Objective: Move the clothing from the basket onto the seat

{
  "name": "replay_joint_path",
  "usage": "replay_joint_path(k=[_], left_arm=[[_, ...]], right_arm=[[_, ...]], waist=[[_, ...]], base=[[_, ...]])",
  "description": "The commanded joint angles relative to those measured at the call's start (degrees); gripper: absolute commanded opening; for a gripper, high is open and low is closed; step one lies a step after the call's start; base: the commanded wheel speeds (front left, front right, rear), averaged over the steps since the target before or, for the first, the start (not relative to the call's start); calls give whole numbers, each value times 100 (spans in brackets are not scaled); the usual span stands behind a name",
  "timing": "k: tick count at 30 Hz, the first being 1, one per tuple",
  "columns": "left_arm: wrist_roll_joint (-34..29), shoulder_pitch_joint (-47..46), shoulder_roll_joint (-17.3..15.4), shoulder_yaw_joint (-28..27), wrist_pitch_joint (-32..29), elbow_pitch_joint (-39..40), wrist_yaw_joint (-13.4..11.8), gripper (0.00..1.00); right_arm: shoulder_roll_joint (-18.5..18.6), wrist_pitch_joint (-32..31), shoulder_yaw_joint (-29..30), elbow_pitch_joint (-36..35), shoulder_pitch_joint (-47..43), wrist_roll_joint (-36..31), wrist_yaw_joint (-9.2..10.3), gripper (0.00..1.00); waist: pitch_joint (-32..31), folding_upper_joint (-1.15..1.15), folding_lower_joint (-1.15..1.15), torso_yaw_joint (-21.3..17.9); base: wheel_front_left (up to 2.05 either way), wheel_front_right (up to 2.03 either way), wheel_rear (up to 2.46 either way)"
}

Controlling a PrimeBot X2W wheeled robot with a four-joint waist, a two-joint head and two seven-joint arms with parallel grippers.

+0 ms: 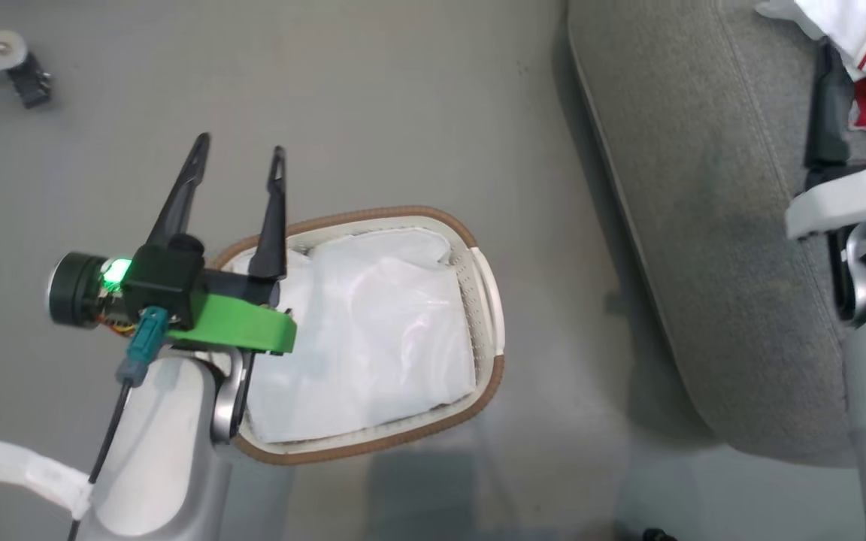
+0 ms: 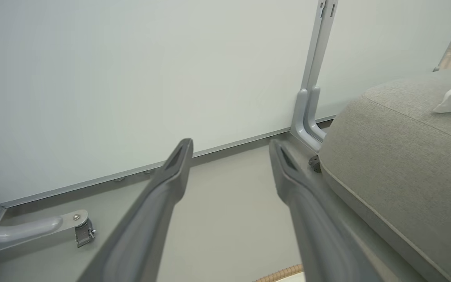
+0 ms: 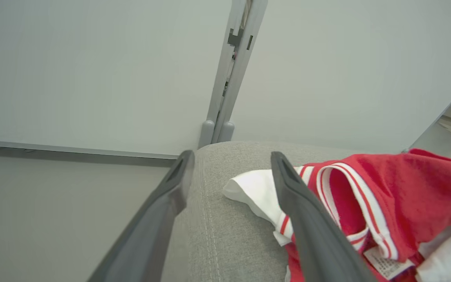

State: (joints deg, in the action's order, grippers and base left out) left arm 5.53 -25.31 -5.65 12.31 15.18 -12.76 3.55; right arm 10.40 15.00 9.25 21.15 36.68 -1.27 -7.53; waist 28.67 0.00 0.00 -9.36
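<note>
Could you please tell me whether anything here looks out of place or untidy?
Nothing looks spilled or damaged. The clothing lies in a crumpled heap on the seat, not laid flat. The basket stands upright on the floor, its white sheet rumpled inside.

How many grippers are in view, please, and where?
2. The left gripper stands open by the basket; the right gripper is open over the seat, beside the clothing.

Soft, even light was bright; a faint shadow lay on the floor [image 1: 598,248] beside the seat [image 1: 704,225], and the sheet [image 1: 373,323] looked washed out
</note>
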Motion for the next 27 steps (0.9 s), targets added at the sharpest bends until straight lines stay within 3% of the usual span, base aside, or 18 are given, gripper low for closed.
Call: replay_joint_path(k=[1,15,27], left_arm=[[-27,156,20,-129,-5,38,-60,100],[-60,1119,176,-1079,-6,-158,-102,100],[-123,1812,239,-1482,-5,-334,-4,100]], right_arm=[[-2,28,-103,-66,-173,82,8,100],[-555,28,-990,-181,-1075,447,8,100],[-713,28,-1200,-38,-1787,538,8,100]], waist=[[-357,0,0,343],[-1163,0,0,742],[-1860,0,0,742]], base=[[0,0,0],[0,0,0],[0,0,0]])
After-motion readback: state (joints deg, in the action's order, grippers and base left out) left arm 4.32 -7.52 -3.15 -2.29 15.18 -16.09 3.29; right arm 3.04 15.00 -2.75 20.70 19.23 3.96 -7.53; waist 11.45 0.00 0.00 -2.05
